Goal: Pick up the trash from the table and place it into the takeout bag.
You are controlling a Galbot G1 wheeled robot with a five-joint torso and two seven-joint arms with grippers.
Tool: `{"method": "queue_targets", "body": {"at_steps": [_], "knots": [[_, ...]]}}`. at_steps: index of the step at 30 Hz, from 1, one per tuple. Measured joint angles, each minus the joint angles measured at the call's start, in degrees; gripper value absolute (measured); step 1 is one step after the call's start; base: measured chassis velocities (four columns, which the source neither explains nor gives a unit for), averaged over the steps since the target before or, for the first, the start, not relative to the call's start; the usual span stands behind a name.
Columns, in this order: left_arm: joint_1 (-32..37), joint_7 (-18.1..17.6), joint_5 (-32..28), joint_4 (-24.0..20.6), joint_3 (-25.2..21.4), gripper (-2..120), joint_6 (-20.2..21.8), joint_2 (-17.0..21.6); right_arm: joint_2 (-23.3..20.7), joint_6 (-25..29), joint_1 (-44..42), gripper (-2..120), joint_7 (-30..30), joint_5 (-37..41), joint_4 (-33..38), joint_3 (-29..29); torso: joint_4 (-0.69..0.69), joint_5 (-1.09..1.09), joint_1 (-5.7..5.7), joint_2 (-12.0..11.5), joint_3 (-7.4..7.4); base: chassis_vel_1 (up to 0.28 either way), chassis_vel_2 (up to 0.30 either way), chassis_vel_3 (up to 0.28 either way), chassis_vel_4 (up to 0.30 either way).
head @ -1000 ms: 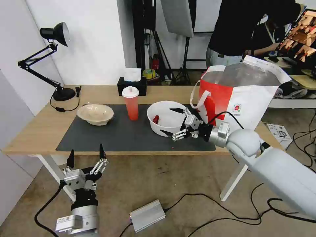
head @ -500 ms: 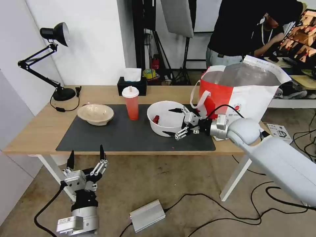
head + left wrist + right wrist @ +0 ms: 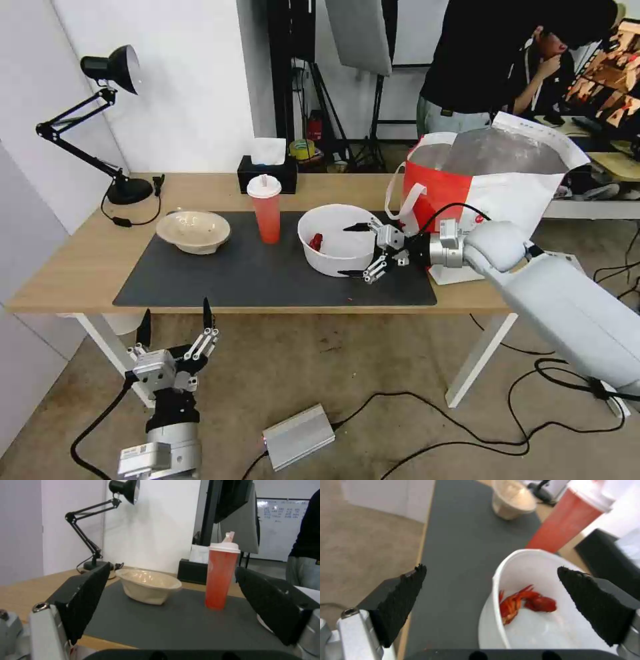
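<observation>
You are looking down at a long light-wood bench [image 3: 80, 267] covered by a dark grey mat [image 3: 253, 273]. 3 pieces of trash sit on the mat: a shallow beige bowl [image 3: 193, 231] toward the left end, a red drink cup [image 3: 266, 209] with a white lid near the middle, and a large white bowl [image 3: 338, 239] holding a red scrap [image 3: 316, 241] toward the right end. The takeout bag [image 3: 490, 187] stands open at the bench's right end, just beside the white bowl.

Your right gripper [image 3: 360, 251] reaches in from the right end, level with the white bowl's rim, fingers spread wide with 1 tip above the bowl's inside and the other outside its near wall. Nothing is held.

Your left gripper [image 3: 175, 322] is held out in front of the bench's front edge, higher than the bench top, fingers wide and empty.

To grip the bowl well, bring 1 finger inside the wall and 1 outside, close on the rim gently, and keep the bowl level so the scrap stays in. Lift clear before swinging toward the bag's open top.
</observation>
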Motion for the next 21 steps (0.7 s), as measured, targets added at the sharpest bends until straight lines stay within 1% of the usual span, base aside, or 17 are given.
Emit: {"method": "queue_targets", "body": {"at_steps": [2, 12, 21], "knots": [[-0.2, 0.0, 0.0, 0.2, 0.3, 100, -0.1, 0.0, 0.4, -0.4, 1.7, 100, -1.9, -0.1, -1.5, -0.8, 0.00, 0.00, 0.00, 0.0, 0.00, 0.000, 0.000, 0.000, 0.000], [-0.3, 0.0, 0.1, 0.5, 0.6, 100, -0.4, 0.0, 1.9, -0.7, 4.7, 100, -4.2, -1.1, -4.3, -2.8, 0.00, 0.00, 0.00, 0.0, 0.00, 0.000, 0.000, 0.000, 0.000], [0.0, -0.1, 0.1, 0.1, 0.6, 100, -0.5, 0.0, 4.9, -0.7, 7.6, 100, -7.8, -2.2, -9.2, -4.1, 0.00, -0.01, 0.00, 0.0, 0.00, 0.000, 0.000, 0.000, 0.000]]}}
